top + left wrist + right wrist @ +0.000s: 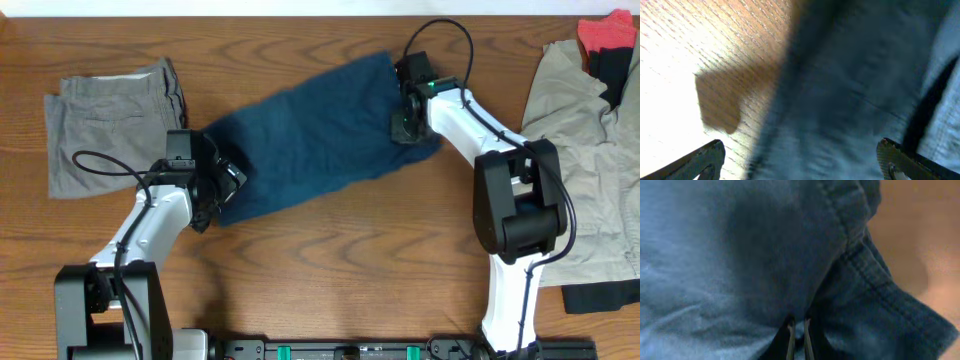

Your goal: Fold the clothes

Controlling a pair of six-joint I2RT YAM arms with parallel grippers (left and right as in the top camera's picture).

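The dark navy-blue shorts (315,135) lie stretched diagonally across the middle of the table. My left gripper (222,183) is open at their lower left end, its fingers (800,162) spread wide over the navy cloth (855,90) and its edge. My right gripper (405,122) is shut on a fold of the shorts (740,255) at their upper right end; its fingertips (798,325) pinch the cloth beside a stitched hem (875,275). The pale tag is not visible.
Folded grey shorts (105,125) lie at the far left. A beige garment (585,170) lies at the right edge with a red piece (607,32) and black pieces (600,297) by it. A black rail runs along the front.
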